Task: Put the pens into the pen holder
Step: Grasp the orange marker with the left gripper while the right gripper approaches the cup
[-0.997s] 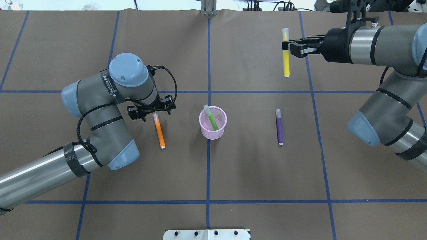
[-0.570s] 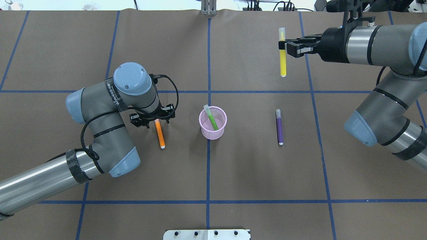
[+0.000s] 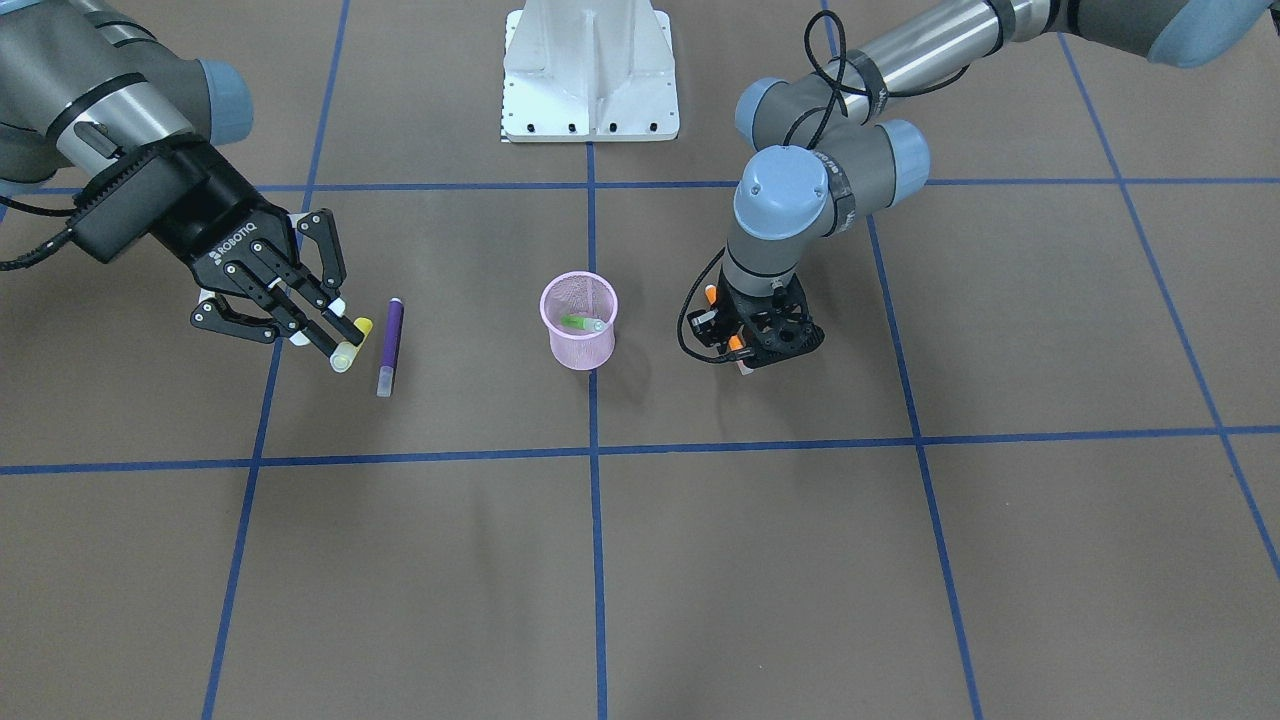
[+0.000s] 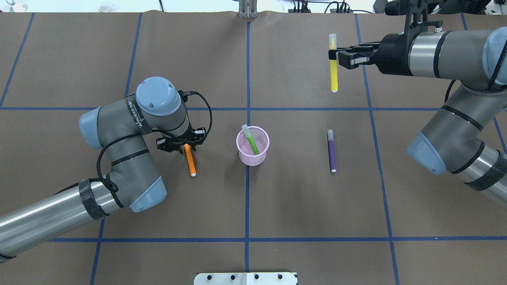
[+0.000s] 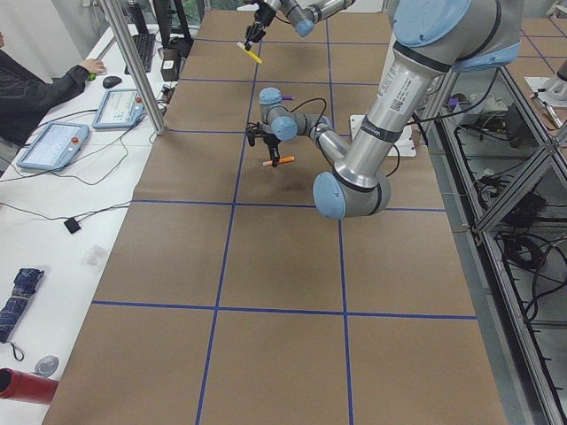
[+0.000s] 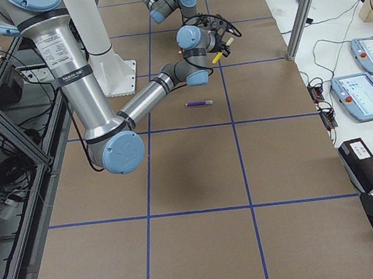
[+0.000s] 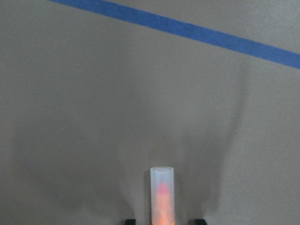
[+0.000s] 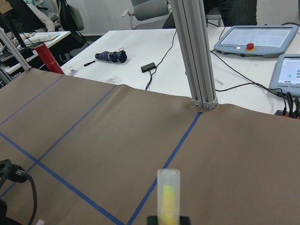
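we hold a yellow pen [image 4: 334, 79] clenched in our right gripper [image 4: 335, 59], raised over the far right of the table [image 4: 301, 206]. our left gripper [image 4: 184, 146] straddles the cap end of the orange pen [image 4: 190, 162], jaws apart and not pinching it. that pen lies flat, left of the pen holder [image 4: 253, 160]. 1 green pen [image 4: 250, 142] leans inside the holder, and the purple pen [image 4: 332, 152] lies to its right.
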Controlling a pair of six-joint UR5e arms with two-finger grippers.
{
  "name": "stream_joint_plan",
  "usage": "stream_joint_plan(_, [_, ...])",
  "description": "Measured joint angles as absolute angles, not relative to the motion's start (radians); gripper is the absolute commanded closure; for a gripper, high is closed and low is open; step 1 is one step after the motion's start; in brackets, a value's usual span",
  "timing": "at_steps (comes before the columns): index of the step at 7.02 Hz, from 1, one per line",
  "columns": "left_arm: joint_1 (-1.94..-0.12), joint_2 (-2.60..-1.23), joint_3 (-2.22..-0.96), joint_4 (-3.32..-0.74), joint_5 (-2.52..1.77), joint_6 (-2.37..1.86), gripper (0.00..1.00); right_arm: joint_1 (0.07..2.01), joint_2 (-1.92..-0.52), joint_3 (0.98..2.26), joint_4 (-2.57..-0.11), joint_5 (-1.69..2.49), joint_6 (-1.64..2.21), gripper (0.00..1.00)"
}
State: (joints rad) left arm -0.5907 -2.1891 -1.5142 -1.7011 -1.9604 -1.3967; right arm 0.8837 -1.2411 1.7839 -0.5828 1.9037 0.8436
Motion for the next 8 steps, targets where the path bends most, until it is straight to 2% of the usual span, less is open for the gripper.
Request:
stream_joint_plan(2, [-0.591,-2.189,-1.515,-1.701,-1.960,-1.395,1.00,0.884,-1.241,1.783,-0.583,1.904,0.844,1.00])
stream_joint_plan(5, [-0.590,-2.187,-1.529,-1.699,-1.973,-1.391,1.00,0.883,-1.241,1.783,-0.582,1.903,0.844,1.00])
stream_joint_plan(8, [-0.647,-2.172,-1.639,-1.694,-2.017,-1.388,1.00,0.850,-1.211,1.786,-0.581,1.863,0.877,1.00])
